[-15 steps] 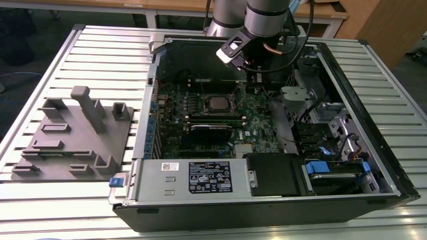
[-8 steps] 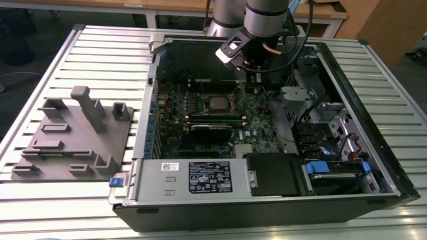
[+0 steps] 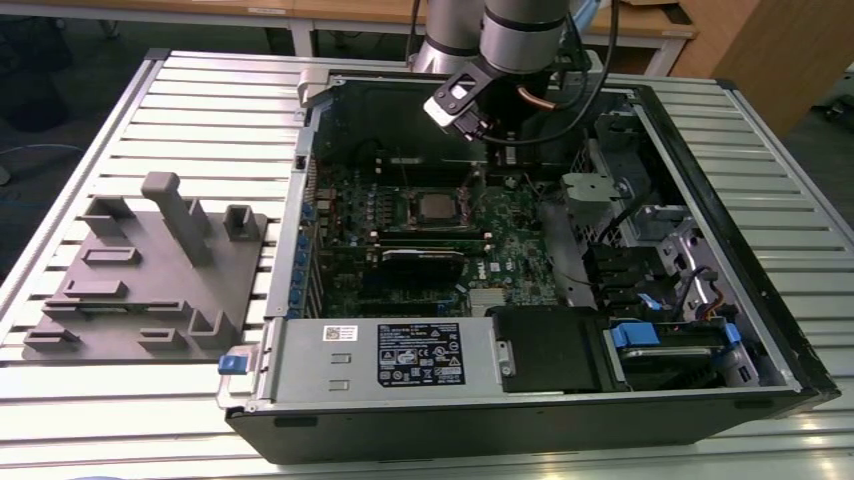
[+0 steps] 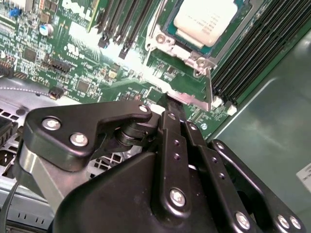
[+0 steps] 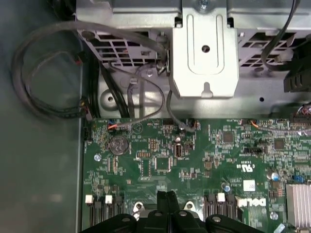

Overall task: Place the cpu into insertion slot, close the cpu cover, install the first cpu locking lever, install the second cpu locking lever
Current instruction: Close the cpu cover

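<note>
The cpu (image 3: 430,207) lies flat in the insertion slot (image 3: 404,194) on the green motherboard inside the open computer case. In the second wrist view the cpu's (image 4: 206,19) pale metal top shows with the cpu cover (image 4: 163,41) lying as a metal frame around it. A thin locking lever (image 4: 209,85) runs along the frame's edge nearest my fingers. My gripper (image 3: 505,160) hangs over the board, beyond the cpu toward the exterior view's right. Its black fingers (image 4: 171,121) are pressed together with nothing between them, and the tip sits a short way from the socket frame. My gripper (image 5: 166,196) points at the board.
A grey fixture block (image 3: 147,270) stands on the slatted table at the exterior view's left. Inside the case are a long black card (image 3: 424,255), a labelled power supply (image 3: 400,355), blue drive bays (image 3: 654,335), memory slots (image 4: 248,53), a metal bracket (image 5: 205,53) and loose cables (image 5: 43,73).
</note>
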{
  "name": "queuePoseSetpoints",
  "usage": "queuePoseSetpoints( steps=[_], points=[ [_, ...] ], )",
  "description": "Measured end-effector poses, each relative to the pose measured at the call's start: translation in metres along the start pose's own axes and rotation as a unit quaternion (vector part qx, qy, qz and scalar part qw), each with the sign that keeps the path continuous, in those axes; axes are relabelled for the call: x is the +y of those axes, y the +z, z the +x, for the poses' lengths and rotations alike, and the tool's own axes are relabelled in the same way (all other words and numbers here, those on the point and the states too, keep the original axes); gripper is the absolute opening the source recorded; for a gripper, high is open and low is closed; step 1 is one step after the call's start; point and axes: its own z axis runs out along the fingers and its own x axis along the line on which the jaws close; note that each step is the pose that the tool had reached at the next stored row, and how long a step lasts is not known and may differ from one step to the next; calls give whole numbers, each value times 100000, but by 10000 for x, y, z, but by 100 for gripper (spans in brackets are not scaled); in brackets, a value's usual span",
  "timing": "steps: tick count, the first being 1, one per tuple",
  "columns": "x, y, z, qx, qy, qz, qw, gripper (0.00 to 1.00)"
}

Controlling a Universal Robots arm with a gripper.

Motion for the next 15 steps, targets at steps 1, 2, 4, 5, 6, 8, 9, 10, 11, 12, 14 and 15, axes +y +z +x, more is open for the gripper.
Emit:
queuePoseSetpoints(
  steps=[1, 2, 4, 5, 6, 8, 9, 10, 11, 12, 14, 15],
  points=[
    [-17, -1, 0, -1, 2, -28, 100000, 10],
    [-34, -1, -1, -5, 5, -50, 100000, 10],
    [-71, -2, -2, 3, 8, -108, 100000, 10],
    [-89, -2, -2, 5, 1, -139, 100000, 10],
    [-110, -2, -2, 9, -1, -170, 100000, 10],
    [-151, -4, -3, 7, 8, -230, 100000, 10],
    [-169, -4, -3, 8, 8, -263, 100000, 10],
    [-188, -5, -4, 7, 3, -292, 100000, 10],
    [-206, -5, -4, 12, 3, -326, 99999, 10],
    [-223, -6, -5, 12, 2, -355, 99999, 10],
    [-254, -8, -6, 16, 8, -411, 99999, 10],
    [-268, -8, -6, 19, 4, -438, 99999, 10]
  ],
)
